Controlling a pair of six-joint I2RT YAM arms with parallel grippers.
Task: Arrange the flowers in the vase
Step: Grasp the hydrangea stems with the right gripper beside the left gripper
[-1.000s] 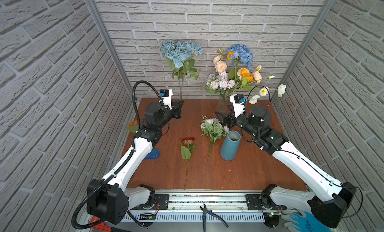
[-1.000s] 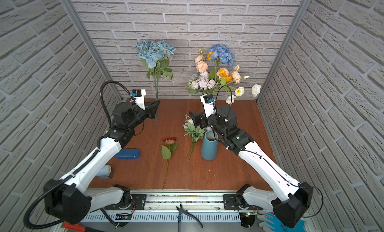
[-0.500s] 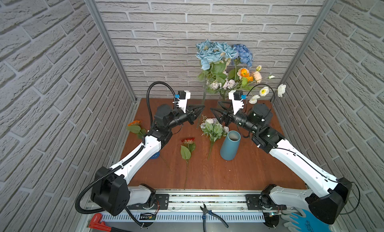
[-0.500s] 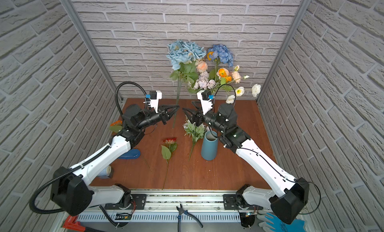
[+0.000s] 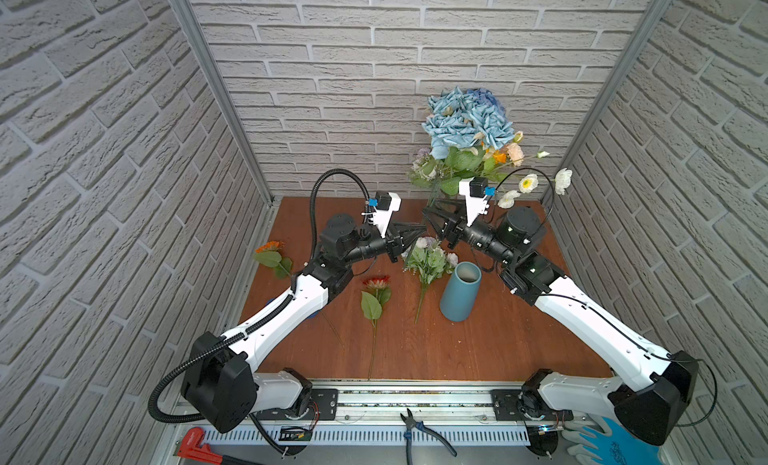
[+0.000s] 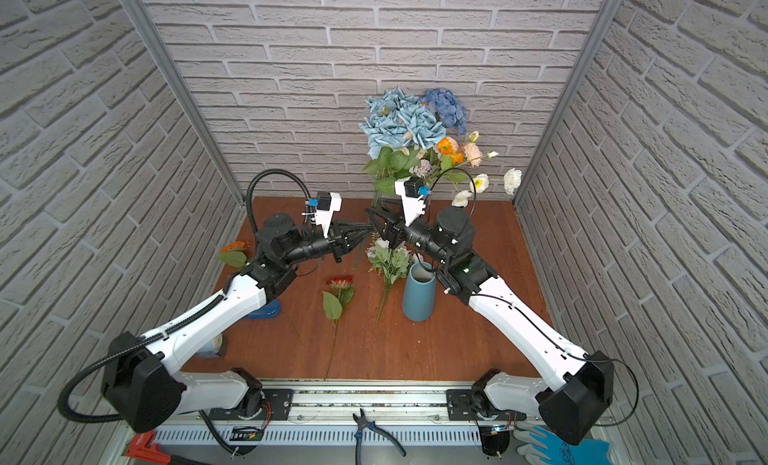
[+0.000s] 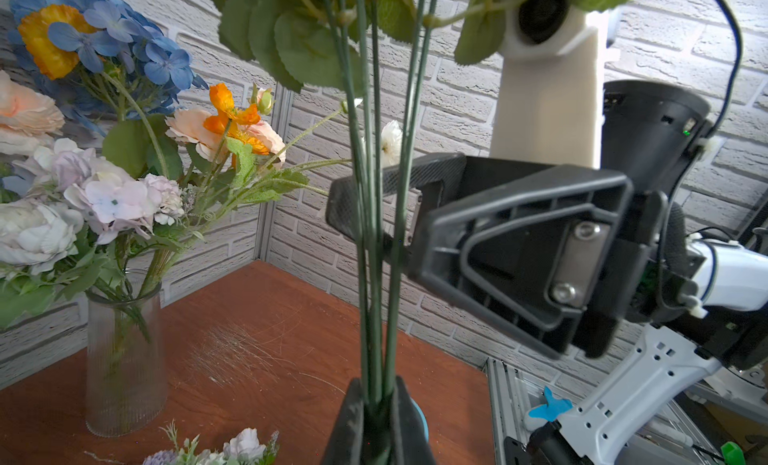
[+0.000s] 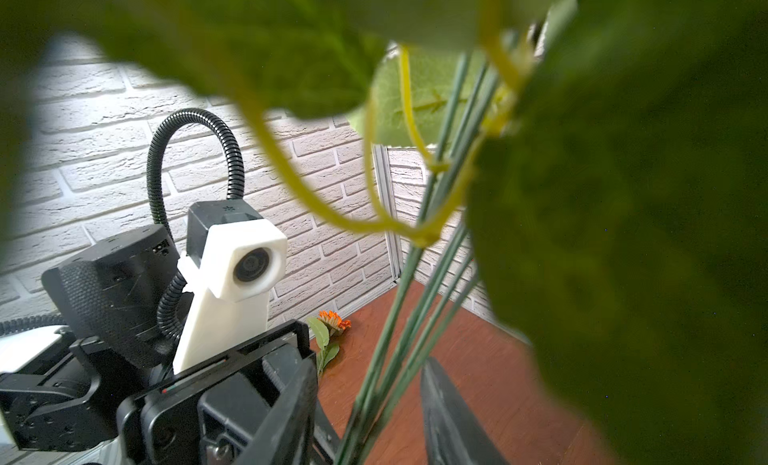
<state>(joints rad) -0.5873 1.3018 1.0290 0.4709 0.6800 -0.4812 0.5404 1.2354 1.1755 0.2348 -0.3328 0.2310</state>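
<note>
So the left pincer (image 7: 376, 390) is pinching the light-blue hydrangea bunch (image 5: 461, 122) low on its stems (image 7: 374, 234), holding it upright in the air near the glass vase (image 7: 124, 359). The right pincer (image 8: 370, 384) sits higher up, jaws spread either side of those stems, not pinching. Looks like a handoff to me: grab it higher and the stem ends are free to drop in. Red daisy (image 5: 376, 283) and lilac-white bunch (image 5: 428, 255) lie on the table (image 5: 478, 350) by the empty blue vase (image 5: 459, 292).

Brown wooden tabletop (image 5: 498, 342), enclosed by 3 grey brick-pattern walls (image 5: 374, 47). Aluminium rail (image 5: 415, 400) along the near edge. Below the rail: 1 red wrench (image 5: 193, 442) left, 1 pair of pliers (image 5: 417, 427) centre, 1 blue-and-grey glove (image 5: 611, 444) right.
</note>
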